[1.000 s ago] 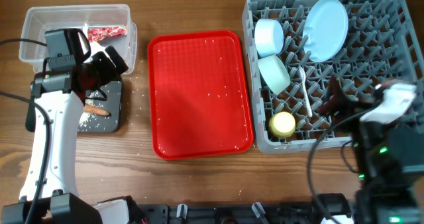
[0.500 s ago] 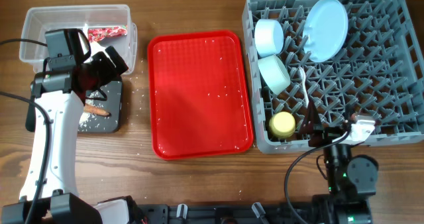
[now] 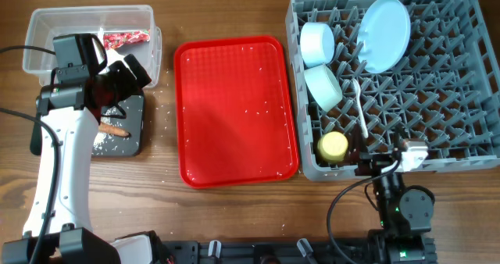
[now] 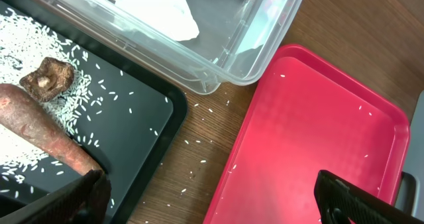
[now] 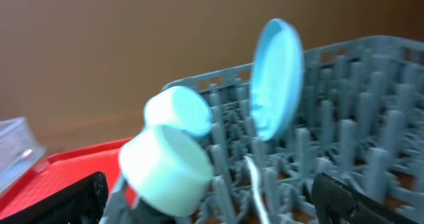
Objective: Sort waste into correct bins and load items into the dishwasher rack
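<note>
Overhead, left gripper (image 3: 117, 80): over clear tub (image 3: 35, 41) and black tray (image 3: 137, 139); red wrapper (image 3: 125, 38) in the tub.
Overhead, rack (image 3: 445, 100): holds plate (image 3: 387, 33), blue bowl (image 3: 318, 43), green-white bowl (image 3: 323, 87), spoon (image 3: 359, 108), yellow cup (image 3: 333, 146); right gripper (image 3: 379, 161) at its front edge.
Left wrist: jaws wide apart, empty; tissue (image 4: 159, 8) in tub, sausage stick (image 4: 40, 128) and lump (image 4: 46, 78) on tray.
Right wrist: jaws wide apart, empty.

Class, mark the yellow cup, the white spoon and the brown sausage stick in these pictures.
yellow cup (image 3: 333, 145), overhead view, centre of its round face.
white spoon (image 3: 360, 108), overhead view, middle of its handle.
brown sausage stick (image 4: 41, 130), left wrist view, middle of its length.
</note>
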Motion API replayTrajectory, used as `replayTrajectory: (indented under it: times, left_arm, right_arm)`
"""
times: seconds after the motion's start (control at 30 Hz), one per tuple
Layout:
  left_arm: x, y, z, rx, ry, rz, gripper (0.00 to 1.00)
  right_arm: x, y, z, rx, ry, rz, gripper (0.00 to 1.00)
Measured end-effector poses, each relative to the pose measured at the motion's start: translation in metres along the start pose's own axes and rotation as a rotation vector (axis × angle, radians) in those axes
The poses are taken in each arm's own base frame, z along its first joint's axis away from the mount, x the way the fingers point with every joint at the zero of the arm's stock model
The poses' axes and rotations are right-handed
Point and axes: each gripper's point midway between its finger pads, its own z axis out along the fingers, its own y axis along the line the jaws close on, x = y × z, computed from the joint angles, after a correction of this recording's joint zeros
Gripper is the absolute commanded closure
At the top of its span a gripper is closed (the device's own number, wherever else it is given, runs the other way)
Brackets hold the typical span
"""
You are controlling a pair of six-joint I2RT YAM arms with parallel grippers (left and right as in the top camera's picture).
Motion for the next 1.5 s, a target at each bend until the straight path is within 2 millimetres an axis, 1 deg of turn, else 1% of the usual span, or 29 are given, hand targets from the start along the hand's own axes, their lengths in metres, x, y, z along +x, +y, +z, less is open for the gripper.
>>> replayTrajectory:
  times: [0.1,0.23,1.0,1.07,1.1,1.17,1.2,1.23,1.27,1.3,1.37,1.4,1.43,1.5]
  left_arm:
    - [0.0,0.0,0.0,0.0,0.0,0.0,0.0]
    - [0.0,0.0,0.0,0.0,0.0,0.0,0.0]
    - [0.0,0.0,0.0,0.0,0.0,0.0,0.0]
    - [-0.003,-0.003,0.0,0.009,-0.014,0.006,0.0]
    - [-0.005,-0.006,-0.001,0.017,-0.028,0.012,0.0]
    - [-0.019,-0.023,-0.005,0.064,-0.112,0.042,0.0]
    - [-0.024,-0.034,-0.01,0.096,-0.156,0.063,0.0]
    - [-0.032,-0.046,-0.017,0.138,-0.23,0.083,0.0]
    - [-0.038,-0.058,-0.026,0.192,-0.318,0.105,0.0]
    - [-0.041,-0.067,-0.035,0.236,-0.39,0.119,0.0]
    - [-0.037,-0.073,-0.046,0.29,-0.47,0.134,0.0]
    - [-0.031,-0.073,-0.051,0.317,-0.51,0.141,0.0]
    - [-0.025,-0.071,-0.054,0.335,-0.534,0.141,0.0]
    - [-0.006,-0.063,-0.055,0.358,-0.559,0.132,0.0]
  right_arm:
    - [0.002,0.008,0.0,-0.049,0.009,-0.027,0.0]
    - [0.002,0.011,0.0,-0.066,0.013,-0.04,0.0]
    - [0.003,0.013,-0.001,-0.073,0.014,-0.041,0.0]
    - [0.003,0.013,-0.001,-0.073,0.014,-0.041,0.0]
    - [0.003,0.013,-0.001,-0.073,0.014,-0.041,0.0]
    - [0.003,0.013,-0.001,-0.073,0.014,-0.041,0.0]
    - [0.003,0.013,-0.001,-0.073,0.014,-0.041,0.0]
    - [0.003,0.013,-0.001,-0.073,0.014,-0.041,0.0]
    - [0.003,0.013,-0.001,-0.074,0.014,-0.041,0.0]
    - [0.003,0.013,-0.001,-0.074,0.014,-0.041,0.0]
    - [0.002,0.013,-0.001,-0.074,0.013,-0.041,0.0]
    - [0.002,0.013,-0.001,-0.074,0.012,-0.041,0.0]
    - [0.002,0.013,-0.001,-0.074,0.013,-0.041,0.0]
    - [0.002,0.013,-0.001,-0.074,0.013,-0.041,0.0]
